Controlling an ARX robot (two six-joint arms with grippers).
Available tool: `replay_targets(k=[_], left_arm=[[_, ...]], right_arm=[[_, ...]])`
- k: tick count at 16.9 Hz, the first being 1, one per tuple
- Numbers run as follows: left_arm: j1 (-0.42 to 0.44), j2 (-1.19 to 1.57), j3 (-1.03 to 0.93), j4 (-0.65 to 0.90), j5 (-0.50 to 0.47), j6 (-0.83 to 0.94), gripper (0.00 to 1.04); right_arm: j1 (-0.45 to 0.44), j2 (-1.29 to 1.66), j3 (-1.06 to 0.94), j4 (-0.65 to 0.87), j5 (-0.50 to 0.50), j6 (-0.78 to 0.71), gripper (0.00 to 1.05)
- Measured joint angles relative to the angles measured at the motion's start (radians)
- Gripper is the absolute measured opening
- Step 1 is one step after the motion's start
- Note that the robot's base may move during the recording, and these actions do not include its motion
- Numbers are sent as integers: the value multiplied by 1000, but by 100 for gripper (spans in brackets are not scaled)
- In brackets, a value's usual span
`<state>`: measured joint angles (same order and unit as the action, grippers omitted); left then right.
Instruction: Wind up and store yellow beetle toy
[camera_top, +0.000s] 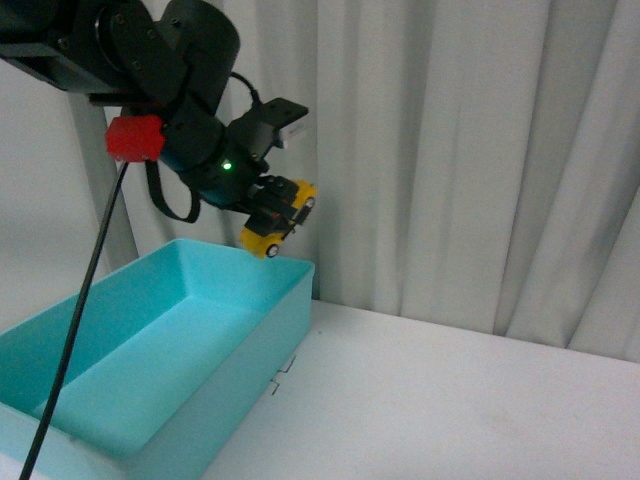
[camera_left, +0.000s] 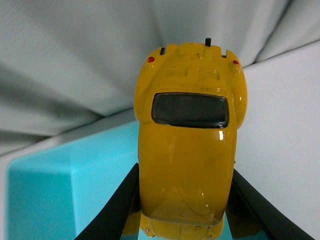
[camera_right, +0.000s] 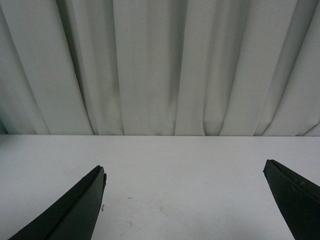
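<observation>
From the front, the left hand (camera_top: 273, 213) pinches the small yellow beetle toy car (camera_top: 263, 240) in the air, tilted, over the far right corner of an open turquoise plastic bin (camera_top: 250, 350) standing on the white table (camera_top: 450, 400) towards its left edge. The left wrist view shows the toy (camera_left: 187, 165) clamped between two black fingers (camera_left: 114, 210), above the bin (camera_left: 55, 190). The right wrist view shows the right hand (camera_right: 185, 200) spread wide, holding nothing, above the table (camera_right: 175, 160) before a pale pleated curtain (camera_right: 150, 65).

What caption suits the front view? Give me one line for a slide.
Left gripper holds the yellow beetle toy in the air above the turquoise bin's far rim.
</observation>
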<state>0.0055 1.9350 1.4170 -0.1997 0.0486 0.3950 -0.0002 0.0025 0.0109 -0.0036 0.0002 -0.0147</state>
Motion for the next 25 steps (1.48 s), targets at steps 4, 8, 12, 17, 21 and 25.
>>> replay_targets(k=[4,8,12,17,21,25], left_arm=[[138,-19,-82,-36,-26,36,41],[203,24,-188,52,-119,129,41],[207,92,-216,109,-140,135,41],[199,168,-230,148,-158,132,41],[174,187,-230,129,-138,110,69],[167,182,-214,87,-63,50,100]], right_arm=[[0,0,0,0,0,0,98],[0,0,0,0,0,0,98],[0,0,0,0,0,0,98],[0,0,0,0,0,0,98],[0,0,0,0,0,0,98],[0,0,0,0,0,0,98]])
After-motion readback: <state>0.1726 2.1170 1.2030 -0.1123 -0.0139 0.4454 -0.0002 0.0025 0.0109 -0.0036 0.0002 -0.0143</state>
